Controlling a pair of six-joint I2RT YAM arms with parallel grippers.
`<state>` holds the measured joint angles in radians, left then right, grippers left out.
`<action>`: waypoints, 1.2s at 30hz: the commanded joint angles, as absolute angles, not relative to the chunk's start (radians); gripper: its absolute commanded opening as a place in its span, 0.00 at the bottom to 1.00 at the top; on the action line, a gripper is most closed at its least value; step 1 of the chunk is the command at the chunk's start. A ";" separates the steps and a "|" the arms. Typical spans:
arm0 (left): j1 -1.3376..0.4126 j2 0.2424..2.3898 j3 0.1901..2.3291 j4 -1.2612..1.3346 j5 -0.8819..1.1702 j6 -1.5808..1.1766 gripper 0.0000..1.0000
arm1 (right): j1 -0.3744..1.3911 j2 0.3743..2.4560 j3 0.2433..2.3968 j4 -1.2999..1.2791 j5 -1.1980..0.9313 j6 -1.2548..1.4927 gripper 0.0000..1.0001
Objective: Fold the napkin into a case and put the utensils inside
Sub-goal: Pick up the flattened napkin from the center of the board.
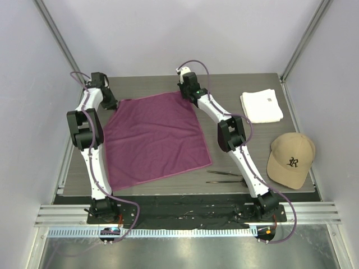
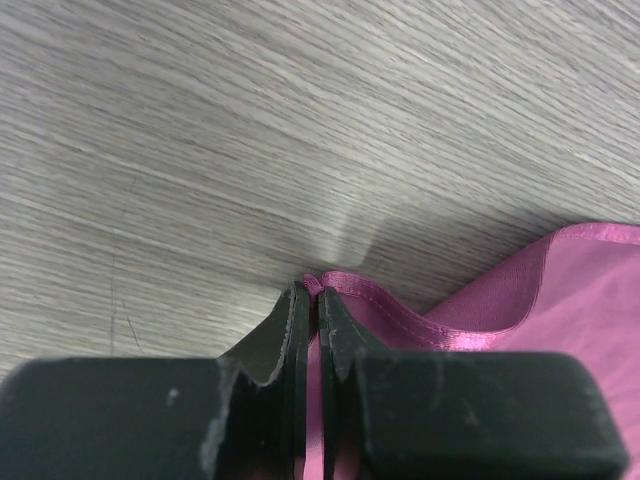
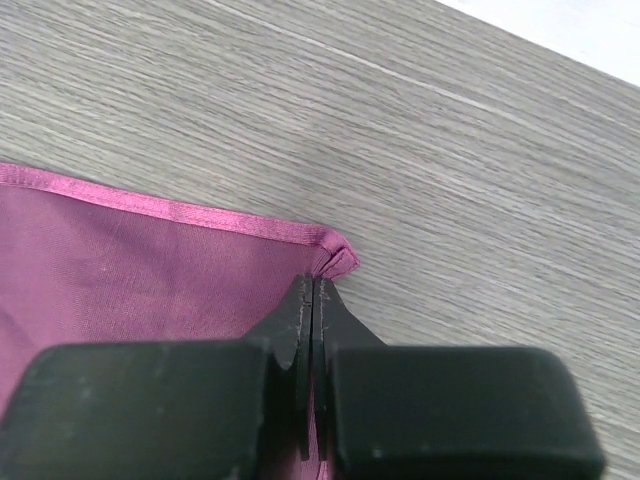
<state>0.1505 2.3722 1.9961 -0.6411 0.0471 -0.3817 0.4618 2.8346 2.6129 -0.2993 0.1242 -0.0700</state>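
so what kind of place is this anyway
Probably a robot lab cell, not a home: plain white walls and metal frame posts box in the table, and the left arm and right arm are bolted to a rail at its near edge.

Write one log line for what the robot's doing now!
napkin: flat, unfolded | left gripper: shut on far corner | right gripper: shut on other far corner | utensils: untouched
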 commanded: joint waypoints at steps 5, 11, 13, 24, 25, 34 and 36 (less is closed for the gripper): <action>0.150 2.240 1.980 -0.632 0.083 -0.399 0.00 | 0.451 2.694 2.527 -0.137 0.087 -0.100 0.01; 0.150 2.154 1.922 -0.580 0.087 -0.416 0.00 | 0.439 2.632 2.494 -0.112 0.084 -0.071 0.01; 0.150 2.138 1.914 -0.575 0.081 -0.437 0.00 | 0.431 2.593 2.464 -0.103 0.075 -0.054 0.01; 0.149 1.984 1.778 -0.539 0.008 -0.485 0.00 | 0.414 2.462 2.326 -0.110 0.055 -0.002 0.01; 0.150 1.962 1.763 -0.535 0.008 -0.485 0.00 | 0.413 2.457 2.319 -0.112 0.052 -0.002 0.01; 0.150 1.855 1.626 -0.529 0.029 -0.592 0.00 | 0.408 2.359 2.183 -0.109 0.021 0.081 0.01; 0.152 1.816 1.597 -0.546 0.020 -0.607 0.00 | 0.410 2.329 2.149 -0.129 0.018 0.104 0.01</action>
<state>0.1505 1.9091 1.6417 -0.5636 0.0277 -0.5434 0.4099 2.4638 2.1910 -0.1463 0.0368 0.0425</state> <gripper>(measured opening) 0.066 0.016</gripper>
